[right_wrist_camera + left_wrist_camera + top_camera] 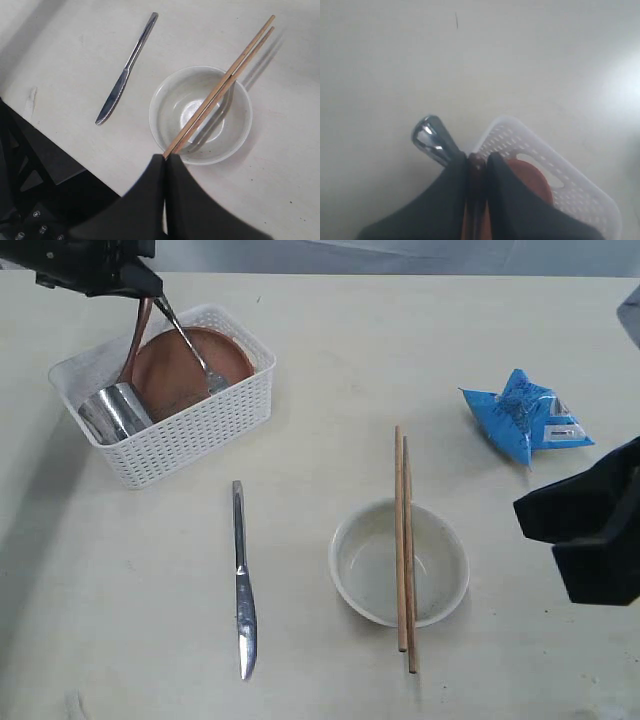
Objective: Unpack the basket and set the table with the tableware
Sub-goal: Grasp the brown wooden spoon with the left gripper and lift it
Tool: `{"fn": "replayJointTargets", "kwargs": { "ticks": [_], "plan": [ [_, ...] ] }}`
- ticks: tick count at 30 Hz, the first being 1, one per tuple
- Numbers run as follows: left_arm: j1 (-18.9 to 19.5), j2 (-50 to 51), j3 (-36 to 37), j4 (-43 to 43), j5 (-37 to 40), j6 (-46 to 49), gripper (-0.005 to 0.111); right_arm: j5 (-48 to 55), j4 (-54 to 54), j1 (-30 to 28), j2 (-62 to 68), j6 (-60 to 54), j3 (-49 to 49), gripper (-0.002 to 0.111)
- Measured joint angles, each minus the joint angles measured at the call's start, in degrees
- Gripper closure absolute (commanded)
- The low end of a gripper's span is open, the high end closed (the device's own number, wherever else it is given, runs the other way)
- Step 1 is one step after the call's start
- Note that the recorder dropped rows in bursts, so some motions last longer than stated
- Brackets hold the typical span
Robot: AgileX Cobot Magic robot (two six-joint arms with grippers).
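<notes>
So, left gripper (477,161): we see it clamped nearly closed on the wooden spoon (137,337); whether it also pinches the fork (190,347) we cannot tell.
right gripper (165,161): closed, holding nothing.
basket (200,430): far-left corner of the table (330,360), with plate (170,375) and cup (115,412) inside.
risk: we judge the fork may ride up, slip free and clatter down, or drag the light basket.

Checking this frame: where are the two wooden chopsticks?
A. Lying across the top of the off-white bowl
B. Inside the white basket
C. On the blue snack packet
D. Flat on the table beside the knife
A: the chopsticks lie side by side across the rim of the bowl, with their ends overhanging it on both sides.
</notes>
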Motion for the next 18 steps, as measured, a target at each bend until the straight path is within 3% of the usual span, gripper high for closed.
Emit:
{"fn": "replayJointTargets", "kwargs": {
  "ticks": [18],
  "plan": [
    [0.0, -6.6, -2.1, -0.5, 0.9, -0.1, 0.107, 0.0, -0.1, 0.0, 0.0, 0.0, 0.0, 0.109]
  ]
}}
